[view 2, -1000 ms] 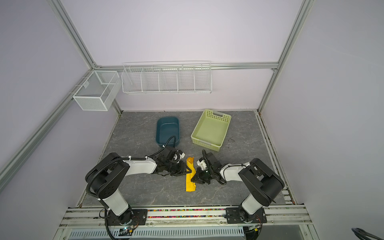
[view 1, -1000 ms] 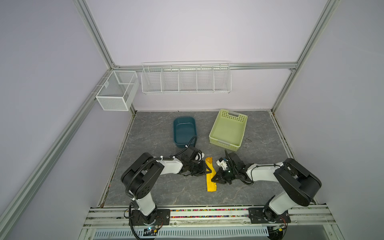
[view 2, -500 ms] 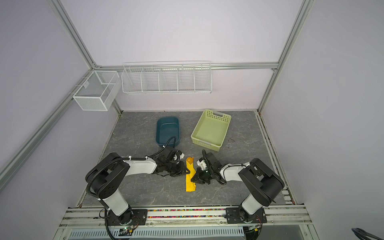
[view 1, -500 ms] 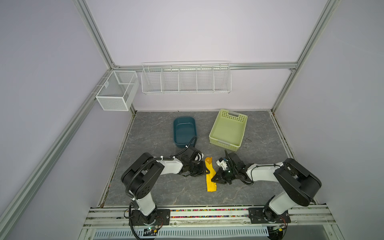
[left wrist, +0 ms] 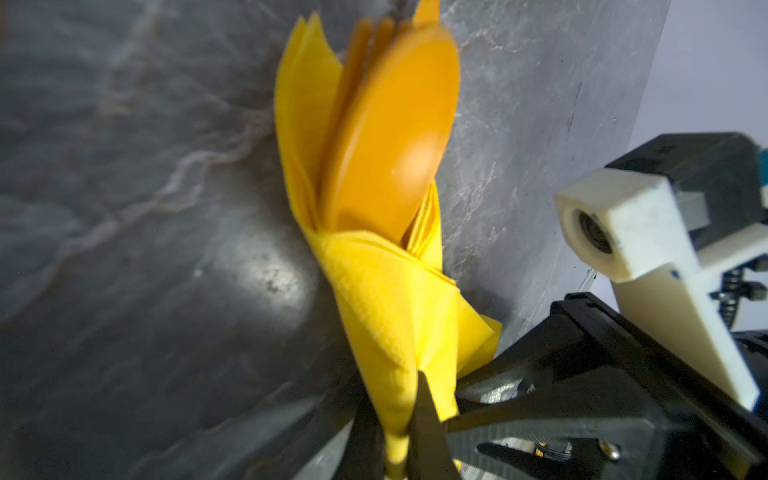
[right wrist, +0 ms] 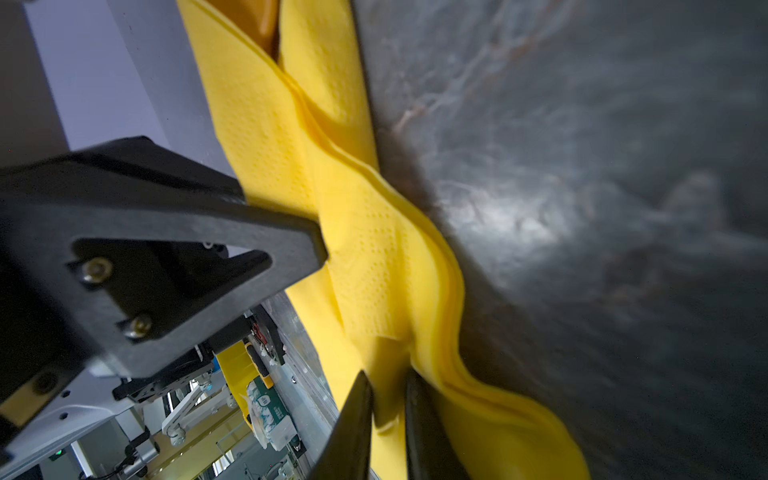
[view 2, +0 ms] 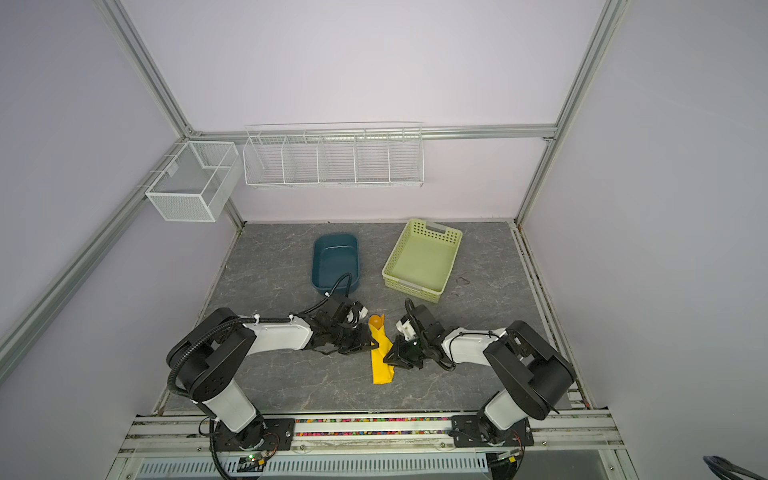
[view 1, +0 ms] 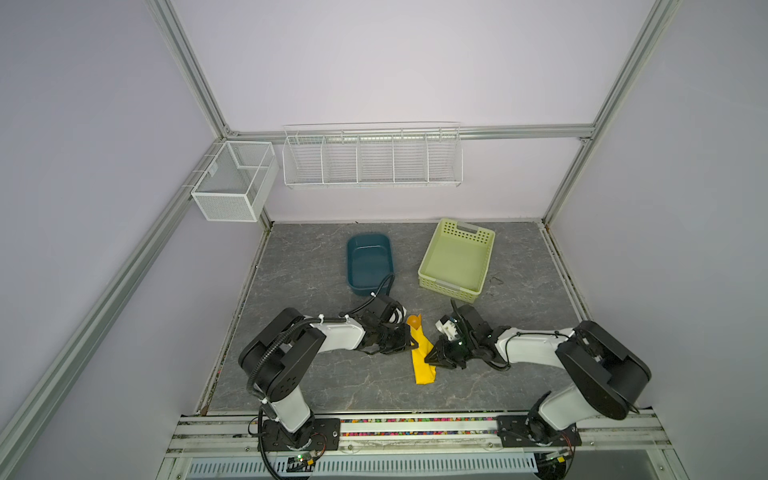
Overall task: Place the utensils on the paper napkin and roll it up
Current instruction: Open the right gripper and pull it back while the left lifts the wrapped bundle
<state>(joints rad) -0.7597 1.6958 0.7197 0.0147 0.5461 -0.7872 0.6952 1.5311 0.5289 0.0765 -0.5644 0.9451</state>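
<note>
The left gripper [left wrist: 395, 415] clenched the rolled napkin [view 1: 423, 361]. The right gripper [right wrist: 388, 395] flanked a fold, its grip unclear. The spoon [view 1: 413, 321] protruded at 12 o'clock.

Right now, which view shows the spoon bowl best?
Left wrist view: the spoon bowl looms large, poking from the rolled napkin. Both top views show a small orange dot; the right wrist view, at most an orange sliver.
</note>
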